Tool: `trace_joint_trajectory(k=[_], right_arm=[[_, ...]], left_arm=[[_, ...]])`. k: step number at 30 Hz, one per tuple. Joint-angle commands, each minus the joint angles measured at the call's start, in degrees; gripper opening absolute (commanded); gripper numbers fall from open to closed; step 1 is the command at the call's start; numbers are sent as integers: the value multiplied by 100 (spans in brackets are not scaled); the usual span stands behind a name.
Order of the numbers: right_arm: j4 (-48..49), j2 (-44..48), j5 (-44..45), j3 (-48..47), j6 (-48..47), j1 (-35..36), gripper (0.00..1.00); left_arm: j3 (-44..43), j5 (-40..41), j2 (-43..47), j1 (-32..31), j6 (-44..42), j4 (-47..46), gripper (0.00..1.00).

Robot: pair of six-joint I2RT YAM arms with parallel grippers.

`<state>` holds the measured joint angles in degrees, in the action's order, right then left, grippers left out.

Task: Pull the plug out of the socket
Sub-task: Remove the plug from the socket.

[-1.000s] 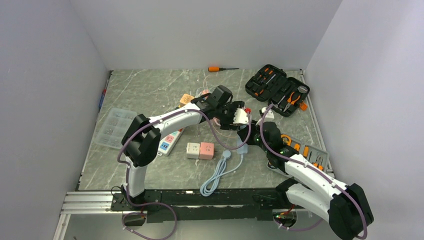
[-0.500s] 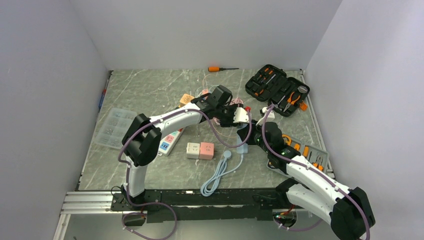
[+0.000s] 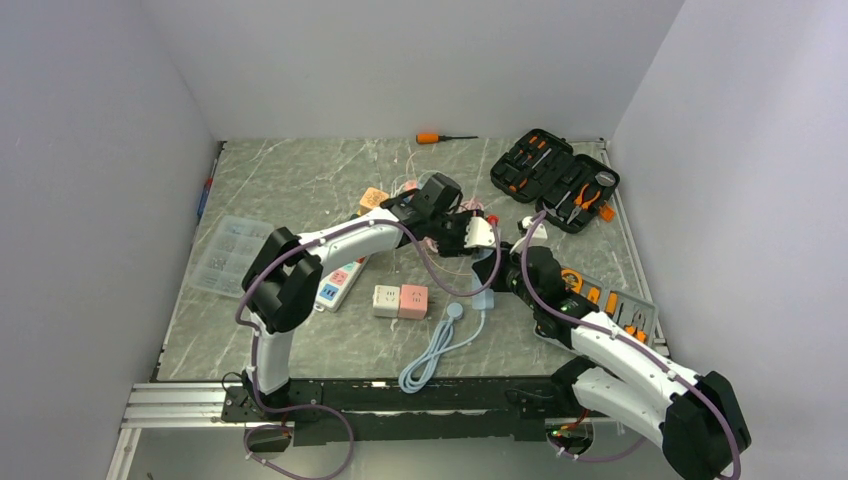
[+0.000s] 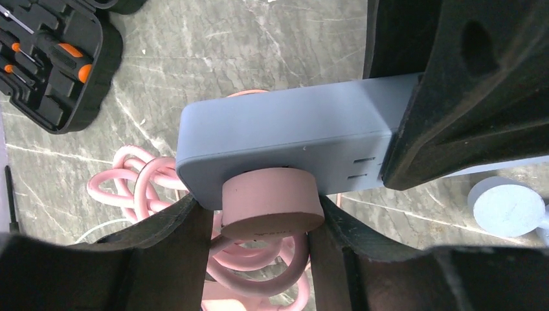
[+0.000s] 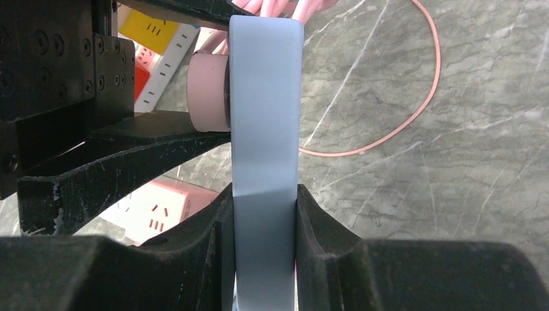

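A blue-grey socket block (image 4: 285, 139) is held off the table; it stands edge-on in the right wrist view (image 5: 265, 97). A round pink plug (image 4: 272, 201) sticks out from its face, with its pink cable (image 4: 129, 188) looped below, and shows at the block's left side (image 5: 207, 91). My left gripper (image 4: 265, 217) is half open around the plug, one finger on each side. My right gripper (image 5: 265, 223) is shut on the socket block's lower part. In the top view both grippers (image 3: 478, 238) (image 3: 498, 275) meet at the table's middle, and the plug is hidden there.
An open black tool case (image 3: 555, 178) lies at the back right and an orange screwdriver (image 3: 440, 137) at the back. A white power strip (image 3: 340, 283), white and pink cube sockets (image 3: 400, 300), a coiled pale blue cable (image 3: 435, 350) and a clear box (image 3: 225, 255) lie in front and to the left.
Both grippers have hardly moved, the right one keeping its hold. The pale blue cable coil has hardly moved.
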<state>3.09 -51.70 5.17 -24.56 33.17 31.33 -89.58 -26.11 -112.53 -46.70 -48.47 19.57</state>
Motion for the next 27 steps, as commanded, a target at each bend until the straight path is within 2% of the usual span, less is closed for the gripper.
trace_joint_trajectory(k=[1, 2, 3, 4, 7, 13, 17, 22, 27], right_arm=[[672, 299, 183, -116, 181, -48, 0], [686, 336, 118, -120, 181, -47, 0], [709, 369, 63, -125, 190, -51, 0], [729, 396, 15, -132, 198, -49, 0], [747, 426, -89, -176, 221, -48, 0], [860, 432, -265, -207, 277, -45, 0], [934, 337, -445, -295, 326, -53, 0], [1054, 204, -481, -373, 357, -56, 0], [1090, 166, -482, -401, 370, -38, 0]], left_arm=[[187, 220, 360, 168, -22, 231, 55], [198, 220, 378, 180, -9, 237, 73], [225, 228, 397, 190, 12, 191, 79], [238, 230, 406, 207, 29, 180, 81], [232, 199, 419, 247, 11, 205, 99], [60, 143, 356, 307, 158, 172, 99], [-166, -79, 207, 293, 308, 246, 91], [-246, -267, 138, 90, 253, 317, 89], [-267, -168, 21, -10, 42, 428, 74]])
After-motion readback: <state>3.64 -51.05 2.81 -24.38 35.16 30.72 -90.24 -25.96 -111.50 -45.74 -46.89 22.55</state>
